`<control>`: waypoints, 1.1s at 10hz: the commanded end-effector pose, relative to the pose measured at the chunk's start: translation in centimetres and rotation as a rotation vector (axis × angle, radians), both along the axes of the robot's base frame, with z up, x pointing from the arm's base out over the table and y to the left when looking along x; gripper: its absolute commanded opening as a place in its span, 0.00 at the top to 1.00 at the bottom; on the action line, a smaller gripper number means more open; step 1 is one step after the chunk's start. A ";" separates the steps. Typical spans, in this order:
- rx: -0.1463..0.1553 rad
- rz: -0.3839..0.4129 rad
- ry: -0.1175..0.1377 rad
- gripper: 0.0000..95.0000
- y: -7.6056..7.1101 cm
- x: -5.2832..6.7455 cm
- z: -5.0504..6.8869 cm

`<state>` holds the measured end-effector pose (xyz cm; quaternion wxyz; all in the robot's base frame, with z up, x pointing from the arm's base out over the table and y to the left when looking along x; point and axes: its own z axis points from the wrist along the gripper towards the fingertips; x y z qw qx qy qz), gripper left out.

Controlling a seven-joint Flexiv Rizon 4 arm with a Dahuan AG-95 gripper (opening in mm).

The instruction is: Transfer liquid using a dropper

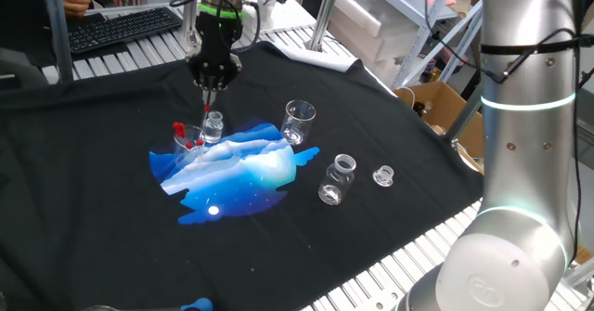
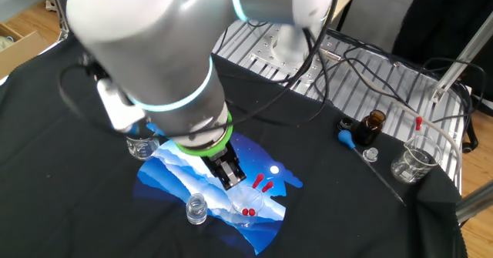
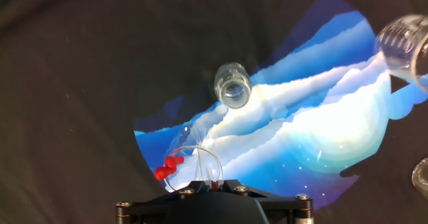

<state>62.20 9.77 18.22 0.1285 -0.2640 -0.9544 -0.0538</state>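
Black two-finger gripper (image 1: pixel 210 85) clenched on thin clear red-bulbed dropper (image 1: pixel 207 100), held upright above clear beaker of red-bulbed droppers, small clear glass vial (image 1: pixel 213 127) beside it.

My table (image 1: pixel 408 265) is ribbed metal, its slats bare along the edges around a black cloth (image 1: pixel 83 200). A blue-and-white mat (image 1: pixel 237 172) lies on the cloth's middle. Beyond the cloth's far edge sits a black keyboard (image 1: pixel 121 25). To the cloth's right stands an open cardboard box (image 1: pixel 436 102), with white metal shelving (image 1: pixel 399 14) behind it. In the other fixed view, wooden floor (image 2: pixel 23 11) shows past the cloth's corner, and black cables (image 2: pixel 362 65) trail over the slats.
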 end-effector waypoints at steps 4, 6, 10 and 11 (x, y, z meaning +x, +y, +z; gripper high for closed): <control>-0.038 -0.022 -0.014 1.00 -0.3 1.4 3.5; -0.057 -0.024 -0.029 1.00 -0.7 2.0 4.8; -0.114 -0.005 -0.056 1.00 -2.0 3.6 6.8; -0.121 -0.002 -0.057 1.00 -2.3 3.9 7.1</control>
